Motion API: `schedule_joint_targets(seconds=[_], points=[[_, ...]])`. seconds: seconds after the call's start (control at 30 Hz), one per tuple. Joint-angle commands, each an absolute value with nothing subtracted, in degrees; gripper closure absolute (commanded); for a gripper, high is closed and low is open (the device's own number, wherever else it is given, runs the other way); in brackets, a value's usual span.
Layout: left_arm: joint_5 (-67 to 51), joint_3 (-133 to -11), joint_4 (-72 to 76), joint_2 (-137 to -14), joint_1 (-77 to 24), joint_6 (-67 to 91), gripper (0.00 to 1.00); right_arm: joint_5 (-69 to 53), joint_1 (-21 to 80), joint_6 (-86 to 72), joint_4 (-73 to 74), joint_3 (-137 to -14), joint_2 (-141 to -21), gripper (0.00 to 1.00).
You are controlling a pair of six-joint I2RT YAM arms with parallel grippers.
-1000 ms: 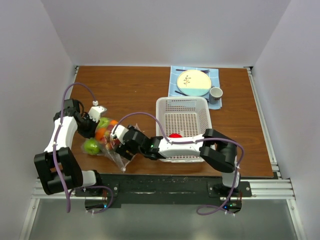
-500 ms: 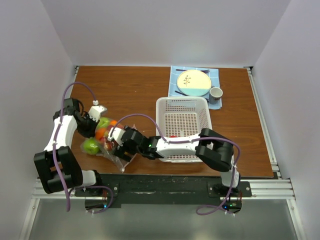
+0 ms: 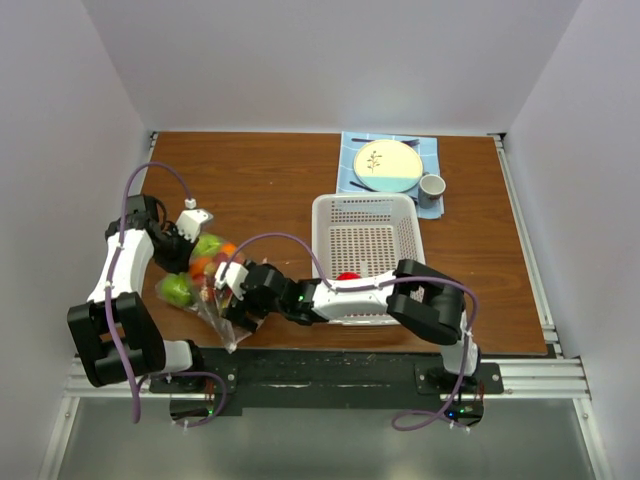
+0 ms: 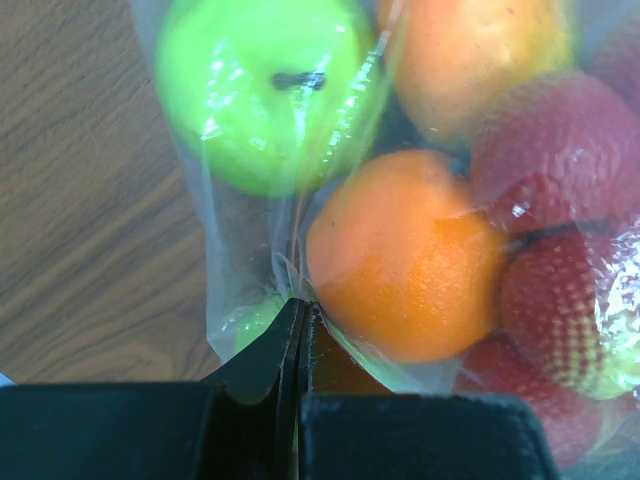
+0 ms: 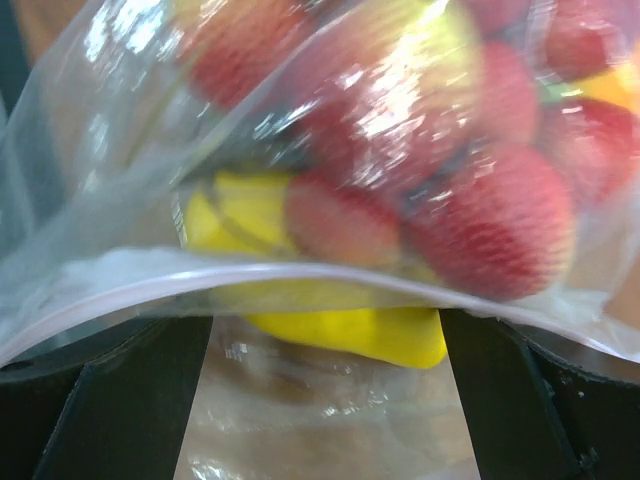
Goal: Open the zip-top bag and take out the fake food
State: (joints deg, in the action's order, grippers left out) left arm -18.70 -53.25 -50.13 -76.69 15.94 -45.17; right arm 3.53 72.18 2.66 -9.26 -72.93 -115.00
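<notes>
The only marking that reads is a thin dark sprig on the cream plate (image 3: 386, 164), which lies on a blue cloth (image 3: 432, 150) at 1 o'clock on the tabletop (image 3: 270, 180), beside a small cup (image 3: 431, 186).

The zip-top bag (image 3: 196, 280) lies at 8 o'clock, close to the left and near edges. Its long axis runs roughly from 11 to 5 o'clock. The fake food (image 3: 178, 290) is bunched in the far part, and a clear, flat end trails toward the near edge. Bare wood stretches from the bag toward 12 o'clock. The white basket (image 3: 365, 235) stands well apart at 3 o'clock of the bag, with a red piece (image 3: 348, 272) at its near wall.

The left fingers (image 4: 299, 318) are pressed together on a fold of the bag's film, just below a green apple (image 4: 265, 85) and an orange (image 4: 405, 255). The right fingers (image 3: 228, 295) are spread wide. In the right wrist view the bag's zip strip (image 5: 300, 285) runs across between them, with strawberries (image 5: 490, 225) and a yellow lemon (image 5: 350, 332) behind the plastic.
</notes>
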Motion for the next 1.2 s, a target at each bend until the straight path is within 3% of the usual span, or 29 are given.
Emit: schedule_joint_targets(seconds=[0.0, 0.2, 0.33, 0.9, 1.0, 1.1, 1.13, 1.17], points=[[-20.8, -55.1, -50.9, -76.7, 15.4, -44.6, 1.00, -0.1, 77.5, -1.2, -5.8, -67.5, -113.5, 0.01], [-20.8, -55.0, -50.7, -76.7, 15.3, -44.4, 1.00, 12.5, 78.8, -0.4, -10.2, -62.5, -106.8, 0.01], [-20.9, -54.9, -51.2, -76.3, 14.2, -43.7, 1.00, 17.8, 78.8, 3.2, -11.6, -66.1, -109.1, 0.01], [-17.9, -53.3, -48.3, -76.2, 9.1, -40.9, 1.00, 18.3, 78.8, 3.7, -11.8, -70.7, -115.8, 0.02], [-16.9, -52.7, -47.0, -76.4, 9.2, -40.3, 1.00, 17.3, 78.9, 1.2, -11.6, -68.1, -115.6, 0.10], [-15.7, -52.5, -45.5, -76.9, 9.2, -39.3, 1.00, 15.2, 78.8, 0.4, -11.2, -66.3, -114.5, 0.32], [-15.2, -52.5, -44.9, -77.3, 9.1, -38.9, 1.00, 14.8, 78.8, 0.4, -10.6, -65.9, -114.0, 0.47], [-14.7, -52.6, -44.4, -77.4, 9.1, -38.1, 1.00, 14.9, 78.8, 0.4, -10.2, -65.7, -113.3, 0.55]])
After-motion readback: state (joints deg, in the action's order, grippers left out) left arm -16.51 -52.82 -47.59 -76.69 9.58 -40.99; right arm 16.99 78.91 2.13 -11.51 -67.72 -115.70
